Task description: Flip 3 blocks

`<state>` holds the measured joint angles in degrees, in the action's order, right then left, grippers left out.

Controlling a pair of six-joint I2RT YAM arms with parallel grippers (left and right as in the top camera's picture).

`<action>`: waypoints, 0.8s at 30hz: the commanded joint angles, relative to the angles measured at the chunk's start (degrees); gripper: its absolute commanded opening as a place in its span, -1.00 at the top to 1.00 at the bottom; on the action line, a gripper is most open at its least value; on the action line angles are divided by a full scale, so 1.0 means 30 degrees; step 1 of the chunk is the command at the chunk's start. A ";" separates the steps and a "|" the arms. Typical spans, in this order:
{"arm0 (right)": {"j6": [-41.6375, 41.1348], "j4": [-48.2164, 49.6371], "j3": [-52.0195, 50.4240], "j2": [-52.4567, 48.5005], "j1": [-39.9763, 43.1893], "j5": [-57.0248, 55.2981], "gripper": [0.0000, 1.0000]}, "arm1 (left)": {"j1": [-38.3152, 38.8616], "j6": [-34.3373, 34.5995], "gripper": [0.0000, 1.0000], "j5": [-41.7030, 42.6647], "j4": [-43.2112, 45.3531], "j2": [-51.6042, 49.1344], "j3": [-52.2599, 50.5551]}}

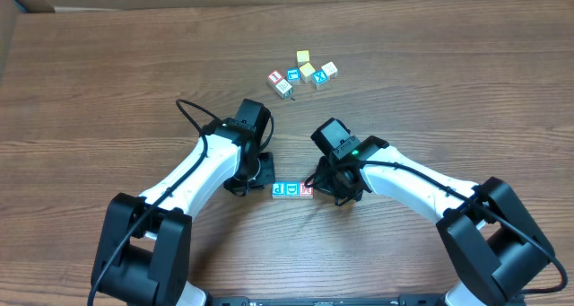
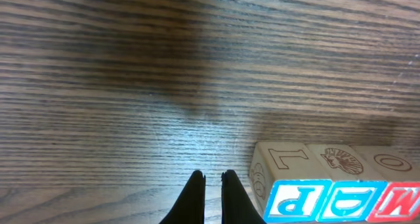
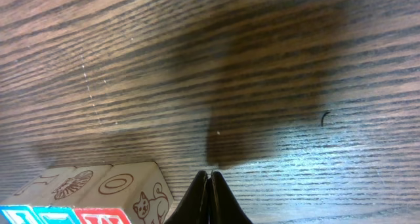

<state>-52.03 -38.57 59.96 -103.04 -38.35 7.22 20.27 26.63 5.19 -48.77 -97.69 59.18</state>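
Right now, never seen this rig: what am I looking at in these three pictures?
Two robot arms, the left arm and right arm, sit at a wooden table. The wide picture comes from a fixed camera above. The other two come from a camera on each wrist, looking past its own fingers. Between the arms lies a row of three lettered cubes, touching side by side. A loose cluster of cubes lies farther back. The left pincer and right pincer are both shut, one at each end of the row, holding nothing.

Matt, grainy wood table [image 2: 131,66] — pale wooden blocks [image 2: 328,178], glossy painted letter faces.
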 commanded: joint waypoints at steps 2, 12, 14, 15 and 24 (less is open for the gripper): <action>-0.0007 0.0051 -0.0007 0.0029 -0.0109 0.0095 0.93 | 0.0131 0.0044 0.91 0.0488 0.0393 -0.0182 -0.0619; 0.0845 0.0408 -0.0007 0.0029 -0.0109 0.0750 0.92 | 0.0131 -0.0758 0.92 0.1596 0.1523 -0.0182 -0.1224; 0.0933 0.0481 -0.0007 0.0029 -0.0109 0.0911 0.92 | 0.0131 -0.0823 0.92 0.1596 0.1486 -0.0182 -0.1224; 0.0940 0.0474 -0.0007 0.0029 -0.0109 0.0911 0.92 | 0.0131 -0.0889 0.91 0.1574 0.1435 -0.0182 -0.1231; 0.1457 0.0816 -0.0007 0.0029 -0.0109 0.1137 0.92 | 0.0131 -0.1384 0.92 0.1647 0.1209 -0.0182 -0.1472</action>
<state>-48.80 -36.47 59.96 -103.04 -38.35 10.15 20.27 23.77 9.28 -45.15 -97.69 55.79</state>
